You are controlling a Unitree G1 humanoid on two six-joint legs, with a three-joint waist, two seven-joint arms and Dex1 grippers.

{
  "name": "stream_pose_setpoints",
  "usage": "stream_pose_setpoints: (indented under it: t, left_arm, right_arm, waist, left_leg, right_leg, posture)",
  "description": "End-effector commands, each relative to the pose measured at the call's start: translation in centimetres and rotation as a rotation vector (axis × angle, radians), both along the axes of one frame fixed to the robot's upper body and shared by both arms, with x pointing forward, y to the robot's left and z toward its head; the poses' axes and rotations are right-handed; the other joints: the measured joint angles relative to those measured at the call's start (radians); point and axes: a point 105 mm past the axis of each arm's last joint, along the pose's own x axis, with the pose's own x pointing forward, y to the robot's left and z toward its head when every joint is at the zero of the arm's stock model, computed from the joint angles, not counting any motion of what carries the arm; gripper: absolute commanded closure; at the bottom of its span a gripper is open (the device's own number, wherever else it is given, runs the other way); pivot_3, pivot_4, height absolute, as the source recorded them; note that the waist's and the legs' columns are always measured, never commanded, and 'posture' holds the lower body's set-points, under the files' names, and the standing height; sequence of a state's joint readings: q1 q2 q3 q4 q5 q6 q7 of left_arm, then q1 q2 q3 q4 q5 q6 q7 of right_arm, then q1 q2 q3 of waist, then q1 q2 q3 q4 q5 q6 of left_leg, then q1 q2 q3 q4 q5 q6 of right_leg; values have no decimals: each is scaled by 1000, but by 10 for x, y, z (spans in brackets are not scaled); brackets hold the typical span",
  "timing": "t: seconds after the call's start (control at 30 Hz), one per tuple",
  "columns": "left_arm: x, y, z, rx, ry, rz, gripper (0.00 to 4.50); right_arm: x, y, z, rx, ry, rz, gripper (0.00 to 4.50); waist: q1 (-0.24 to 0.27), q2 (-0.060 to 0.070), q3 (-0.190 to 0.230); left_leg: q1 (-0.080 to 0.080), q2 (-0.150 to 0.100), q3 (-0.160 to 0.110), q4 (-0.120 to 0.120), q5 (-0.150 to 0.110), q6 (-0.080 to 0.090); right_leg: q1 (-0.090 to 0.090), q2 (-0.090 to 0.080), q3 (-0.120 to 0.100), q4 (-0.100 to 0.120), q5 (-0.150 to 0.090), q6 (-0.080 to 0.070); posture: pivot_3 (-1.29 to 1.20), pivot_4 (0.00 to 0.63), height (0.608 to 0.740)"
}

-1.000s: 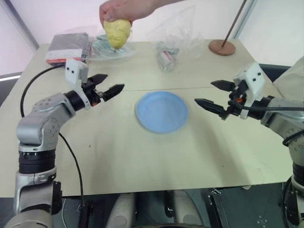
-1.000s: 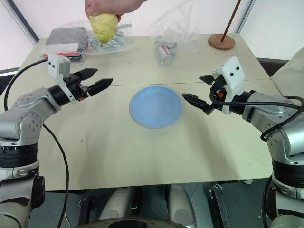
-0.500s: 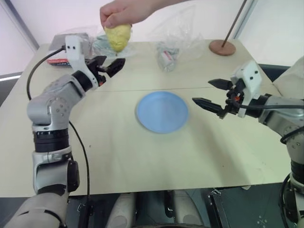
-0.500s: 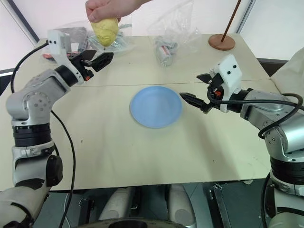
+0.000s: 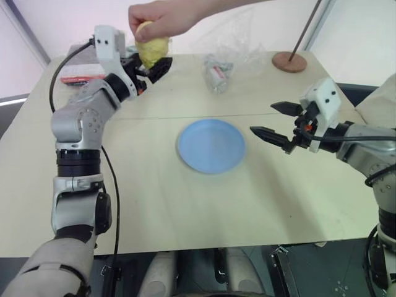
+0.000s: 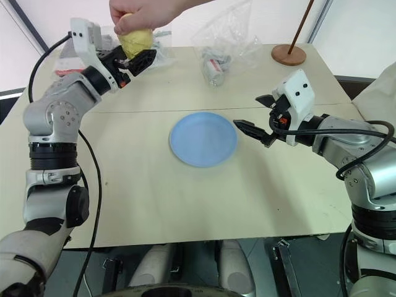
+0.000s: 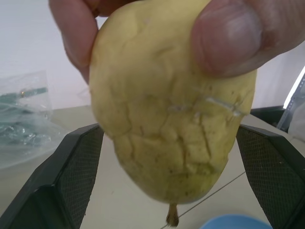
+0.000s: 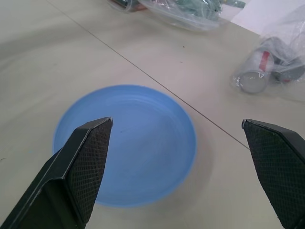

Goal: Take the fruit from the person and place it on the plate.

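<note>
**Left gripper brackets the fruit, handover not yet made**

The left gripper point(image 6: 137, 60), its two black fingers spread wide, sits raised at the far left end of the table with one finger on either side of the pale yellow, bumpy-skinned fruit point(image 7: 171, 114). In the left wrist view neither finger visibly touches the skin. The person's bare hand point(image 6: 145, 12) grips the fruit from above, thumb and fingers pressed into its upper half, so the fruit hangs well beyond the round, flat light-blue plate point(image 6: 203, 138) and to the plate's left. The right gripper point(image 6: 258, 119), fingers likewise apart and holding nothing, hovers just beside the plate's right edge.

The step in hand looks like the take itself. Next, the left fingers should close on the fruit's lower half, below the person's fingertips, then carry it to the bare plate
</note>
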State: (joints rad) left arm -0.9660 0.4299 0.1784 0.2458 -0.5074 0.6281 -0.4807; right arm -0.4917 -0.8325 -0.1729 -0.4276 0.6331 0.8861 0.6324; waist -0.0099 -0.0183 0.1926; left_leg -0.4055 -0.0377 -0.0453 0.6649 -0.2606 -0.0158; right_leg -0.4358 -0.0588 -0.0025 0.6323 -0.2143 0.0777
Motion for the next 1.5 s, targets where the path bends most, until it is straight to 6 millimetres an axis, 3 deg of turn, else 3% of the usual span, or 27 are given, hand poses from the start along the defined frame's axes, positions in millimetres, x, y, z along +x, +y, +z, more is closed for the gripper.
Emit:
stream_pose_setpoints:
  t: [0.03,0.47,0.6,0.67,1.07,1.3,1.5]
  left_arm:
    - [-2,-1,23,2,-81,-4,0]
    - [0,2,27,2,-108,15,0]
    - [0,3,28,2,-110,20,1688]
    - [0,3,28,1,-110,24,2034]
    - [-2,-1,25,12,-96,-12,2086]
    - [-21,-29,-1,223,-51,-280,2086]
    - [-2,-45,-33,414,29,-392,2086]
  right_arm:
    - [-4,1,15,2,-67,2,52]
    - [-4,0,14,5,-65,-4,52]
    - [-3,0,13,6,-63,-4,0]
    - [-3,0,13,7,-62,-5,0]
    - [-4,-1,12,7,-60,-10,0]
    - [-5,2,13,3,-57,4,0]
    - [-7,6,7,-25,-36,36,0]
  waist:
    - [0,0,0]
    - [1,0,0]
    - [1,0,0]
    - [1,0,0]
    - [1,0,0]
    - [0,0,0]
    - [2,0,0]
  left_leg:
    - [0,0,0,0,0,0]
    - [0,0,0,0,0,0]
    - [0,0,0,0,0,0]
    - [0,0,0,0,0,0]
    - [0,0,0,0,0,0]
    - [0,0,0,0,0,0]
    - [0,0,0,0,0,0]
  right_leg:
    - [0,0,0,0,0,0]
    - [0,0,0,0,0,0]
    - [0,0,0,0,0,0]
    - [0,0,0,0,0,0]
    - [0,0,0,0,0,0]
    - [0,0,0,0,0,0]
    - [0,1,0,0,0,0]
  posture:
    - [0,150,740]
    - [0,150,740]
    - [0,150,740]
    - [0,150,740]
    - [0,150,740]
    - [0,150,740]
    - [0,150,740]
